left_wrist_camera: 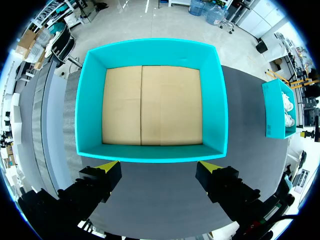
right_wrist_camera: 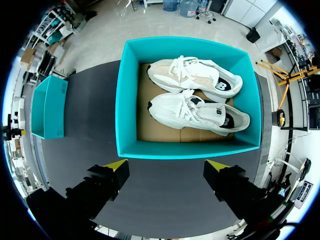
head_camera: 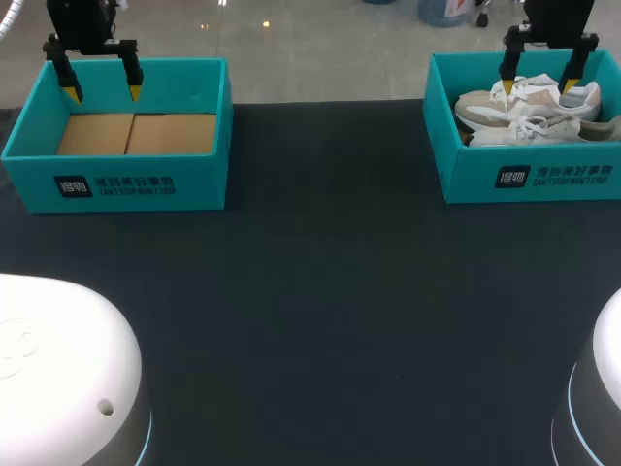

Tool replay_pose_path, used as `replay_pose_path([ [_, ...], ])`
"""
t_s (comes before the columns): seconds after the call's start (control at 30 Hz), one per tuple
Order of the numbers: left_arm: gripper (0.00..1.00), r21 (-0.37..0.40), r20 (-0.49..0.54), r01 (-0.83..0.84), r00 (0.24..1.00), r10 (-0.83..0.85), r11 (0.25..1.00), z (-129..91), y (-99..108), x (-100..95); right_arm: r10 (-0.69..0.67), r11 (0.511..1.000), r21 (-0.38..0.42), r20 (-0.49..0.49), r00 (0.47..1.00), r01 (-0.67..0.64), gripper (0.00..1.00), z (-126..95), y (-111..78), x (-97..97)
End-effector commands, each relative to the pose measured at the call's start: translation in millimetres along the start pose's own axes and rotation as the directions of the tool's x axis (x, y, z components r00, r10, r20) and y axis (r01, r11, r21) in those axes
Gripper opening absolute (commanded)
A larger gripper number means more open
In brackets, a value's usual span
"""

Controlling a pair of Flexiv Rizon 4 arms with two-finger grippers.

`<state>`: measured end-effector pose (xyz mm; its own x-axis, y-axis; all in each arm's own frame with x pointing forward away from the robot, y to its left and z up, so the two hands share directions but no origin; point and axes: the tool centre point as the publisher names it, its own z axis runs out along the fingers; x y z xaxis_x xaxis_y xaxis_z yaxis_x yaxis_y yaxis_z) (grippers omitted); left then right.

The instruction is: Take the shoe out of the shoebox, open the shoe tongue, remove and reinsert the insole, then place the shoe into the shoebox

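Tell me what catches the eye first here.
A pair of white and beige lace-up sneakers lies side by side in the teal cardboard shoebox at far right, below the open right claw. A matching teal box at far left shows only its brown cardboard floor, the open left claw above it.

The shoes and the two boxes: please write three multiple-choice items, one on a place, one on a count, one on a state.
1. Where do the shoes lie? A. in the right box B. in the left box C. outside both boxes
2. How many shoes are there? A. one B. two C. three
3. How is the right claw? A. shut on a shoe B. open C. shut on a box wall
Answers: 1 A, both lie in the right box and the left box is empty. 2 B, two lie side by side. 3 B, its yellow tips stand apart, holding nothing.
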<state>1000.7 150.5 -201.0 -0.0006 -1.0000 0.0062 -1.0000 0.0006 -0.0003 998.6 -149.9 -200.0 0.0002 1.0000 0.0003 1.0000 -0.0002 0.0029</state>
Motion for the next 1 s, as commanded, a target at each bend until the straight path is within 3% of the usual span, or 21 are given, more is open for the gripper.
replay_pose_path([
  [0.03, 1.00, 0.000, 0.003, 0.000, 1.000, 0.000, 1.000, 0, 0, 0.4, 0.000, 1.000, 0.001, 0.000, 1.000, 0.000, 1.00, 0, 0.4, 0.0],
  [0.37, 1.00, 0.000, 0.003, 0.000, 1.000, 0.000, 1.000, 0, 0, 0.4, 0.000, 1.000, 0.001, 0.000, 1.000, 0.000, 1.00, 0, 0.4, 0.0],
  [0.6, 1.00, 0.000, 0.003, 0.000, 1.000, 0.000, 1.000, 0, 0, 0.4, 0.100, 0.993, -0.077, 0.078, 0.992, -0.094, 1.00, 4, 21.1, -52.6],
  [1.0, 1.00, 0.000, 0.003, 0.000, 1.000, 0.000, 1.000, 0, 0, 0.4, 0.276, 0.959, -0.116, 0.179, 0.944, -0.258, 1.00, 36, 30.0, -135.0],
])
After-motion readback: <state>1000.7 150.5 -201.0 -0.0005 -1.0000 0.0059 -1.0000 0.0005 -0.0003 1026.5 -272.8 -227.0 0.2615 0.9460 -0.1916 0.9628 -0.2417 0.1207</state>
